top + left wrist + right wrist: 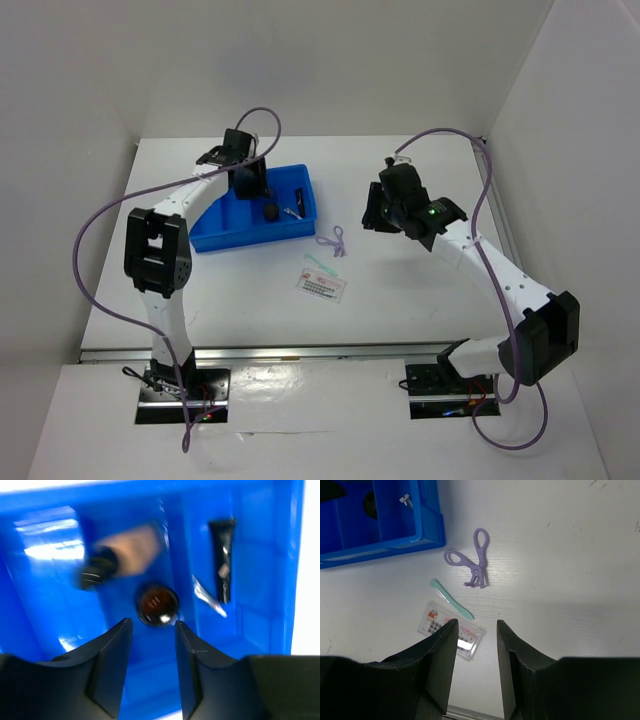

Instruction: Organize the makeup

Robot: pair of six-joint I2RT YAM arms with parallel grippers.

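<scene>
My left gripper is open and empty, hanging above the blue divided tray. Just past its tips lies the round dark jar. The beige tube with black cap lies beyond it, blurred. In the right compartment lie the thin black stick and the silvery clip. My right gripper is open and empty above the table. The white red-printed sachet lies partly behind its left finger. The purple loop lies on the table farther ahead, right of the tray.
A thin teal spatula lies between the purple loop and the sachet. In the top view the tray sits left of centre, with the loop, spatula and sachet to its right front. White walls enclose the table.
</scene>
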